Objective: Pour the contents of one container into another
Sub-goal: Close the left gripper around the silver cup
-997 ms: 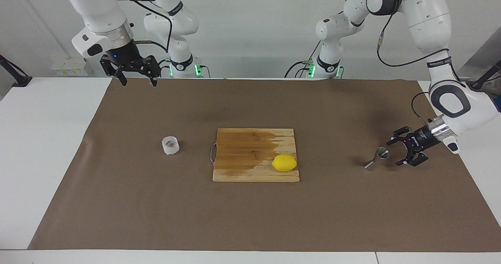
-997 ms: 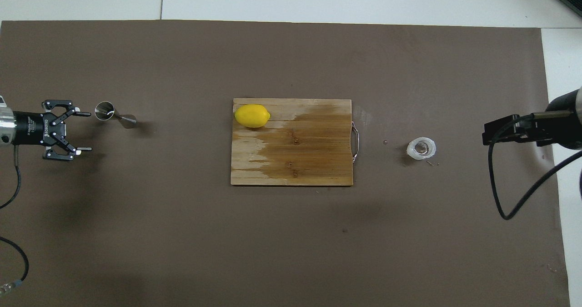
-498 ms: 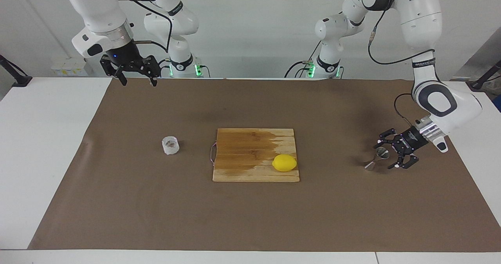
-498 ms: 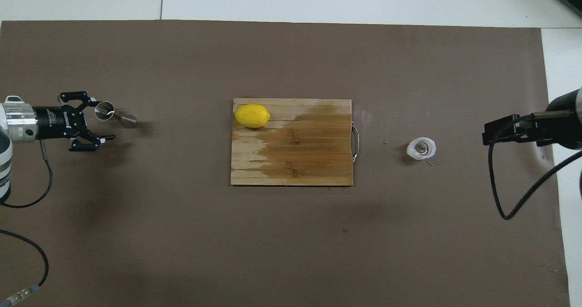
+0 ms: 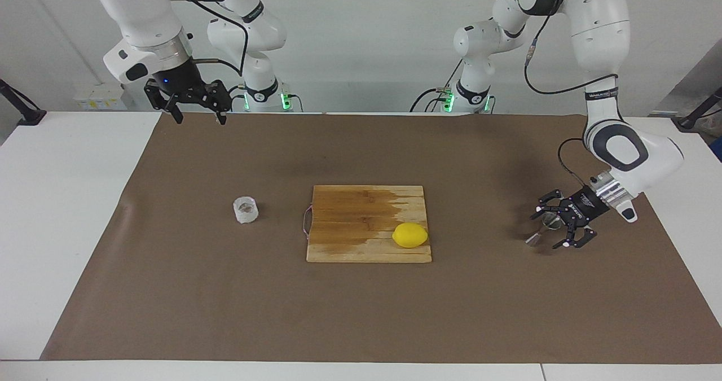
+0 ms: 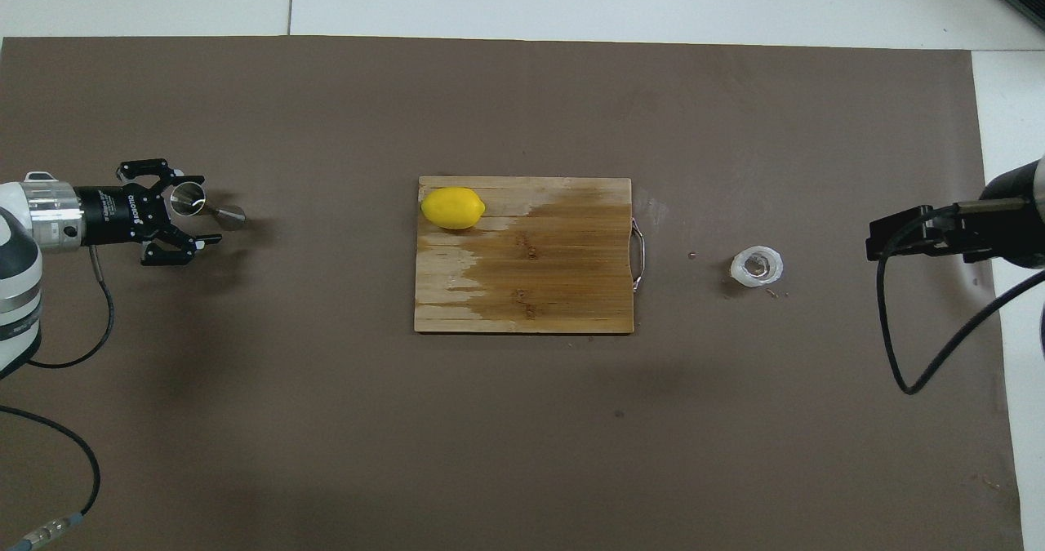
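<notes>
Brown mat on white table: left gripper (image 5: pixel 553 227), fingers spread, has closed in around the steel jigger (image 5: pixel 542 228) at the left arm's end, no grasp yet; plastic cup (image 5: pixel 245 209) beside cutting board (image 5: pixel 366 200) untouched; right gripper (image 5: pixel 195 107) waits spread.

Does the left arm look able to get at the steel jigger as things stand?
Probably yes. The left end effector is open and level with the jigger, its fingers either side of the upper cone with nothing between. Whether the fingers already touch it cannot be told.
</notes>
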Controlling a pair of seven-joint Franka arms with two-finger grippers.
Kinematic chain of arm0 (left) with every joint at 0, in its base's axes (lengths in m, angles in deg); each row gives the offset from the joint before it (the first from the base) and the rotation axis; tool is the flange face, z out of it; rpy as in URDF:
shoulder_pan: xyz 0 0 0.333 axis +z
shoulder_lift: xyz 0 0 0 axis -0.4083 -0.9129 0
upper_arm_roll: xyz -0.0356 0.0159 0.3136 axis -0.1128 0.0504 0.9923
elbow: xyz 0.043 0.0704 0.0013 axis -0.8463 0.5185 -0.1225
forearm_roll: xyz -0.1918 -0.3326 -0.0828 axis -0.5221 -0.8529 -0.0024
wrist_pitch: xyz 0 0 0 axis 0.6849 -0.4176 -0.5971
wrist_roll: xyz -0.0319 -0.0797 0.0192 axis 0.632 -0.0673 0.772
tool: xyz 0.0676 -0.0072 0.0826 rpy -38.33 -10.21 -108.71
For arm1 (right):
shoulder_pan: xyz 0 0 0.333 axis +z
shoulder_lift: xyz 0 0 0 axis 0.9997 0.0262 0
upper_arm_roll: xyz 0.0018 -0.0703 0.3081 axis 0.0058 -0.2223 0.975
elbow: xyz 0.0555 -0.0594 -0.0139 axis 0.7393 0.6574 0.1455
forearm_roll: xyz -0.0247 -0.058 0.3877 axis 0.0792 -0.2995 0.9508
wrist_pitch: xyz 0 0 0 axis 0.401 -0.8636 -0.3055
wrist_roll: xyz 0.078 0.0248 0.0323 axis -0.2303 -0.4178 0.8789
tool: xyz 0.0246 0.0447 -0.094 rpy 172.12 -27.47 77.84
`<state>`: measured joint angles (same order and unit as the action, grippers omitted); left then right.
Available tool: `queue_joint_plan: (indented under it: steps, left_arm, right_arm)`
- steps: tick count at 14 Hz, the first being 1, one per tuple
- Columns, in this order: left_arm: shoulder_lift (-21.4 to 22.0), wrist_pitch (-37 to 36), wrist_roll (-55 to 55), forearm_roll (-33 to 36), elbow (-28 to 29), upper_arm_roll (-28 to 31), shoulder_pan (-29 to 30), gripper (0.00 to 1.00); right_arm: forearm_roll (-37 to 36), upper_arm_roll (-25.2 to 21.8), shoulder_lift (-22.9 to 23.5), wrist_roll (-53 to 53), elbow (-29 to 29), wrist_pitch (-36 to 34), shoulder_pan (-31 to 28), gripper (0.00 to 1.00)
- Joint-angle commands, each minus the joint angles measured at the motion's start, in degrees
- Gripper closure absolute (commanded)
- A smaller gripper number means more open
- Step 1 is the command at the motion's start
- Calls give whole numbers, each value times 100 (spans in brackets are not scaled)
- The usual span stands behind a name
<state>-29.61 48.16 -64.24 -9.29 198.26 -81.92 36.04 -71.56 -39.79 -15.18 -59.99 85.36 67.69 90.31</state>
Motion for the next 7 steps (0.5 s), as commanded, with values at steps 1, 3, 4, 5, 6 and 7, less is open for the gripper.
queue_joint_plan:
  steps: [1,3,4,5,6,7]
  left_arm:
    - [177,239,-61,-281,285,50,-78,0]
    - [186,336,-53,-353,312,50,-86,45]
    - [186,327,-44,-353,329,50,-86,62]
    - [195,319,-44,-361,329,41,-86,76]
    - [212,301,-35,-370,321,41,-78,91]
    - [221,301,-35,-370,321,41,-78,95]
  right_arm:
    - [76,43,-40,-4,49,-20,-84,0]
    - [76,43,-48,4,58,-20,-84,0]
    - [76,43,-48,-4,58,-11,-84,0]
    - [76,43,-48,-4,49,-20,-84,0]
    - [76,43,-40,4,49,-20,-84,0]
    - [76,43,-48,-4,49,-20,-84,0]
